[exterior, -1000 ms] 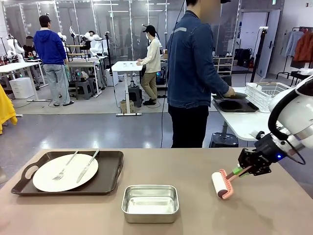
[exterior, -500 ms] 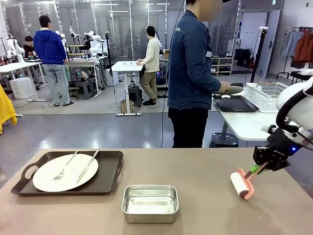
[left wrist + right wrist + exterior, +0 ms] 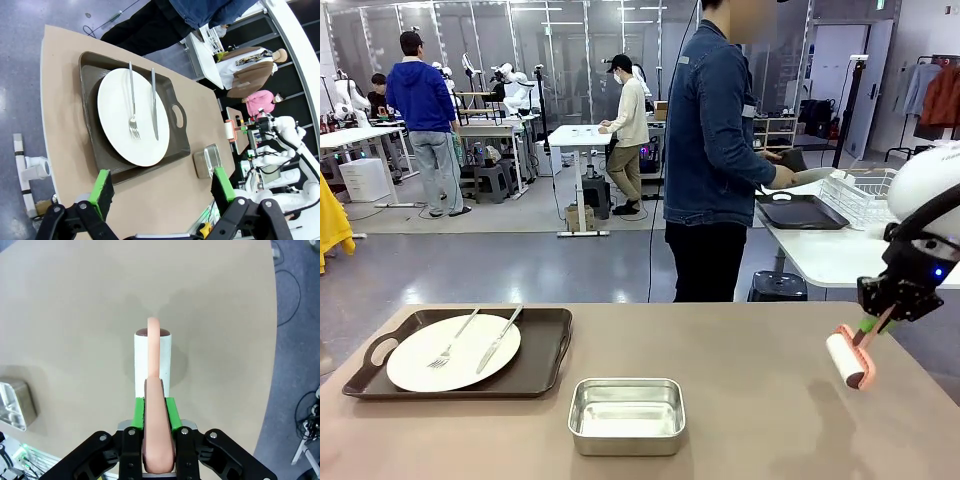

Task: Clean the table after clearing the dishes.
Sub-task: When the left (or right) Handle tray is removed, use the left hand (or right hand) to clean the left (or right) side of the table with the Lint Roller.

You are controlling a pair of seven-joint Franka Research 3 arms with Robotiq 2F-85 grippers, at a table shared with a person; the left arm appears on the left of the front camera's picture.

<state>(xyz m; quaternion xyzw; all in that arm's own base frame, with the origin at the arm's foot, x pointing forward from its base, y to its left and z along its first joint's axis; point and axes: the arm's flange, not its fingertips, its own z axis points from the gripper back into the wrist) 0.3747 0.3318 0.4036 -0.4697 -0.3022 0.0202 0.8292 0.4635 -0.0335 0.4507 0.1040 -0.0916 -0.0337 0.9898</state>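
Note:
The tan table point(image 3: 740, 340) carries a dark handled tray point(image 3: 545, 360) at the left, with a white plate point(image 3: 420, 365), a fork point(image 3: 453, 340) and a knife point(image 3: 500, 338) on it. My right gripper point(image 3: 876, 318) is shut on the pink handle of a white roller point(image 3: 845, 360), which hangs tilted just over the table's right end. From the right wrist, the roller point(image 3: 152, 357) points away from my right gripper point(image 3: 155, 410), with bare tabletop point(image 3: 75, 315) beneath it. My left gripper point(image 3: 162, 189) is open, on the near side of the plate point(image 3: 120, 125) and tray point(image 3: 87, 57).
A small steel pan point(image 3: 626, 415) stands near the table's front middle. A person point(image 3: 715, 150) stands past the far edge, turned to a white side table point(image 3: 820, 255) that holds a dark tray and a dish rack. Other people work far behind.
My right gripper has carried the roller from the table's middle right out toward its right end, rising a little. The person's hands have lifted something at the side table.

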